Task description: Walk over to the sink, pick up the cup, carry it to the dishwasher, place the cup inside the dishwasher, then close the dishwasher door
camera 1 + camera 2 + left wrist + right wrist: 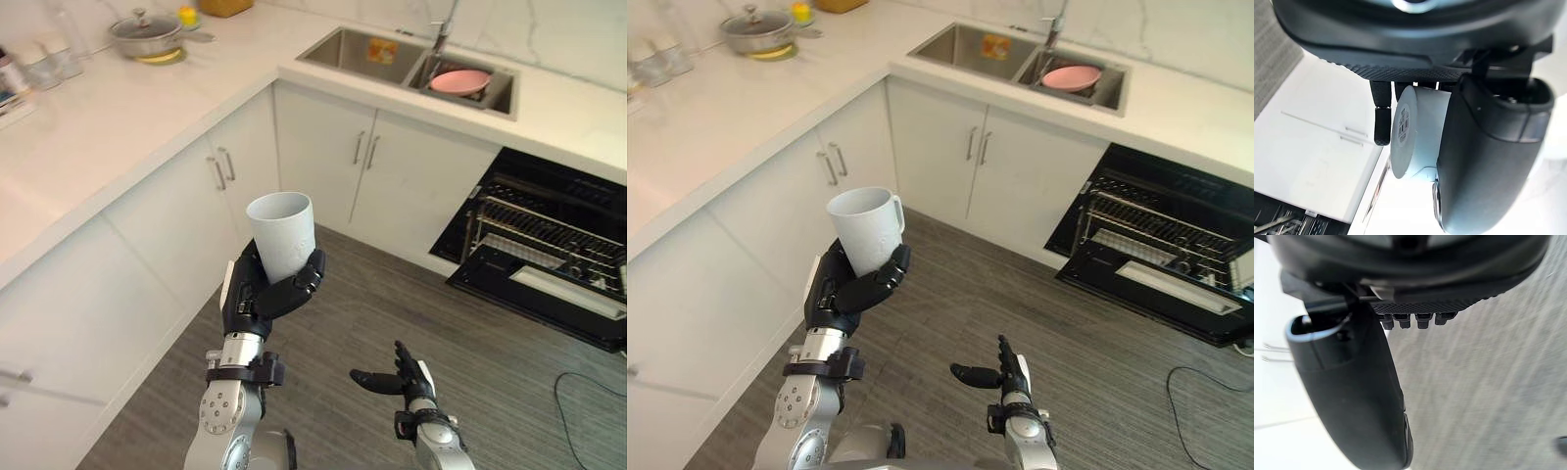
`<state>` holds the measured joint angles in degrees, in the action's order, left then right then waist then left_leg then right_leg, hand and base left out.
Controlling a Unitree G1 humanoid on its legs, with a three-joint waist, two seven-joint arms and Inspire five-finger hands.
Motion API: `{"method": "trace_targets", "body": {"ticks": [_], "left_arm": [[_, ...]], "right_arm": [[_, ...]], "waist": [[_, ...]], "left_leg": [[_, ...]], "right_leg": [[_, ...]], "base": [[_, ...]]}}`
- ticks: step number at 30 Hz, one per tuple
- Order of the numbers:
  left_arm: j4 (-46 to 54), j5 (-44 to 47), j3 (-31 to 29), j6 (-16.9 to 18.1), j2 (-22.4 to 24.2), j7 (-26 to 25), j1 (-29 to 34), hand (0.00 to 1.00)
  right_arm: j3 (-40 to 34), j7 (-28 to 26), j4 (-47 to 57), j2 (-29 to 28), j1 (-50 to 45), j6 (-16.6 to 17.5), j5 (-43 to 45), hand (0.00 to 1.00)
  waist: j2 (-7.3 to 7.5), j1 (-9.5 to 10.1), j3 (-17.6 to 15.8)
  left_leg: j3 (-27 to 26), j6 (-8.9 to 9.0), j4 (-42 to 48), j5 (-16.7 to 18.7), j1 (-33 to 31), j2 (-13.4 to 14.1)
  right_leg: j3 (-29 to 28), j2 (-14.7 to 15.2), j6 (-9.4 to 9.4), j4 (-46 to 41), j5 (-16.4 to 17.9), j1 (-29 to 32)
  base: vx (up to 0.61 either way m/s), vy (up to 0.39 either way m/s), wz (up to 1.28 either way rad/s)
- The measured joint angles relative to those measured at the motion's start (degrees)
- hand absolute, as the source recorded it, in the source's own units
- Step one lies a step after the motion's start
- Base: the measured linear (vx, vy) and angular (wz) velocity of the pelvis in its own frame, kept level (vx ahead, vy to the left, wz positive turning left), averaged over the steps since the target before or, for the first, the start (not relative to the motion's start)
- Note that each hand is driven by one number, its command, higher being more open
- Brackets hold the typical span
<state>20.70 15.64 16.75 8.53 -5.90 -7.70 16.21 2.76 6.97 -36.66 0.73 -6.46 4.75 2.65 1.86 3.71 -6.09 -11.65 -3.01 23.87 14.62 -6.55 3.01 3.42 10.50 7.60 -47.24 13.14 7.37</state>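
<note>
Left eye view: a white cup is being gripped upright by the left hand, with the dark fingers and thumb being wrapped round its lower half and its open mouth being kept above the hand. In the left wrist view the cup is being shown pressed side-on against the palm, one finger being laid along its side. The right hand is being held low, below and to the right of the left hand and well apart from it, its fingers being kept loose and spread, nothing being grasped; in the right wrist view the wood-grain floor is being shown past its fingertips. Beyond the left hand, white cabinet doors are being seen under a pale counter. Farther beyond both hands, the sink is being shown set into that counter, with a pink dish lying in its right basin. Ahead and to the right of the right hand, the dishwasher is standing open, its door being let down and a wire rack being exposed. Far beyond the left hand, to its left, a lidded pot is sitting on the counter
</note>
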Motion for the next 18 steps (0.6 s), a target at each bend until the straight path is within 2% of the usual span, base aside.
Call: {"method": "trace_targets", "body": {"ticks": [2,4,6,7,8,9,10,11,12,13,15,16,18], "left_arm": [[1.44,-0.08,1.46,0.02,-0.02,0.02,-0.01,0.00],[2.63,-0.08,2.52,0.87,-0.10,0.12,-0.02,0.00],[2.12,-0.06,2.57,1.27,-0.90,0.05,-0.03,0.00],[1.86,-0.07,2.42,1.26,-0.98,0.04,-0.04,0.00],[1.24,-0.06,2.12,1.26,-0.82,0.02,-0.13,0.00],[0.49,-0.06,1.67,1.25,-0.80,-0.03,-0.12,0.00],[-0.11,-0.06,1.47,1.25,-0.82,-0.06,-0.21,0.00],[-1.17,-0.05,1.23,1.21,-0.78,-0.08,-0.29,0.00],[-4.29,-0.08,1.21,0.48,0.61,-0.16,-0.35,0.00],[-5.16,-0.09,0.94,0.32,0.98,-0.16,-0.48,0.00],[-5.36,-0.09,0.45,-0.27,2.17,-0.19,-0.41,0.00],[-5.31,-0.10,0.56,-0.56,3.41,-0.15,-0.31,0.00],[-4.63,-0.09,0.61,-0.53,3.87,0.12,0.29,0.00]], "right_arm": [[0.32,-0.27,1.48,-1.34,-0.45,0.00,-0.04,1.00],[0.85,-0.47,2.33,-2.01,-0.16,0.07,-0.07,1.00],[2.02,-0.58,1.78,-1.72,0.86,0.07,-0.07,1.00],[2.19,-0.59,1.27,-1.67,1.38,0.06,-0.07,1.00],[2.29,-0.65,0.77,-1.56,2.04,0.02,-0.07,1.00],[2.41,-0.80,0.20,-1.39,2.40,0.02,-0.07,1.00],[2.48,-0.82,-0.11,-1.23,2.36,0.01,-0.07,1.00],[2.58,-0.84,-0.37,-0.75,1.93,-0.01,-0.08,1.00],[2.14,-0.69,-1.45,1.29,1.37,-0.31,-0.08,1.00],[1.99,-0.57,-1.29,1.97,1.19,-0.42,-0.08,1.00],[1.94,-0.53,-0.66,2.68,1.04,-0.52,-0.05,1.00],[1.90,-0.14,1.60,2.73,-0.53,-0.52,0.05,1.00],[1.57,0.19,4.92,2.68,-2.14,-0.27,0.46,1.00]], "waist": [[0.06,-0.44,0.10],[0.86,-0.59,0.64],[0.94,-1.20,0.81],[0.87,-1.70,0.86],[0.70,-2.49,0.77],[0.54,-3.08,0.69],[0.66,-3.25,0.76],[1.45,-3.63,1.16],[-1.71,-3.73,1.39],[-2.38,-3.97,1.14],[-3.33,-4.02,0.53],[-3.45,-3.06,0.39],[-3.38,-2.90,0.40]], "left_leg": [[-0.55,-0.01,-1.84,1.49,3.70,0.26],[-1.65,0.44,-2.16,3.39,5.47,0.65],[-3.53,1.61,-4.99,4.49,9.23,0.94],[-3.76,1.97,-5.74,4.60,10.01,1.03],[-4.26,2.87,-6.69,5.06,11.01,1.68],[-4.82,4.32,-7.22,5.80,12.37,2.50],[-4.89,5.12,-7.31,6.25,13.07,2.70],[-4.68,6.50,-7.20,7.08,14.59,2.65],[-3.55,7.95,-5.57,7.85,16.82,5.34],[-2.41,8.81,-1.50,7.38,16.01,6.38],[-1.07,10.40,7.71,5.61,13.66,8.56],[1.25,11.29,22.42,2.32,8.38,11.18],[1.08,9.97,29.42,3.13,4.40,12.95]], "right_leg": [[3.03,0.24,-0.75,-4.54,0.43,4.06],[6.33,0.21,-1.84,-3.90,1.05,8.23],[12.15,-0.44,-3.87,3.81,2.09,11.25],[13.78,-0.77,-4.20,6.60,2.18,11.94],[16.19,-2.22,-5.62,12.45,1.44,13.19],[17.26,-4.57,-7.02,19.59,-1.55,13.67],[17.27,-6.00,-7.60,23.54,-4.44,13.42],[16.31,-7.10,-10.36,27.47,-10.96,12.41],[16.78,-9.72,-13.64,26.64,-11.68,9.94],[16.93,-10.57,-13.73,27.26,-9.95,8.39],[16.61,-12.44,-14.37,28.81,-9.29,5.60],[14.97,-14.53,-14.66,33.42,-9.05,-0.09],[13.52,-15.34,-14.67,37.40,-9.05,-5.57]], "base": [[0.26,0.106,-0.20],[0.29,0.051,-0.30],[0.31,-0.003,-0.41],[0.35,-0.020,-0.27],[0.41,-0.047,-0.22],[0.55,-0.083,-0.20],[0.51,-0.088,-0.13],[0.68,-0.097,-0.12],[0.59,-0.088,-0.12],[0.58,-0.098,-0.17],[0.42,-0.096,-0.24],[0.48,-0.079,-0.32],[0.47,-0.046,-0.33]]}}
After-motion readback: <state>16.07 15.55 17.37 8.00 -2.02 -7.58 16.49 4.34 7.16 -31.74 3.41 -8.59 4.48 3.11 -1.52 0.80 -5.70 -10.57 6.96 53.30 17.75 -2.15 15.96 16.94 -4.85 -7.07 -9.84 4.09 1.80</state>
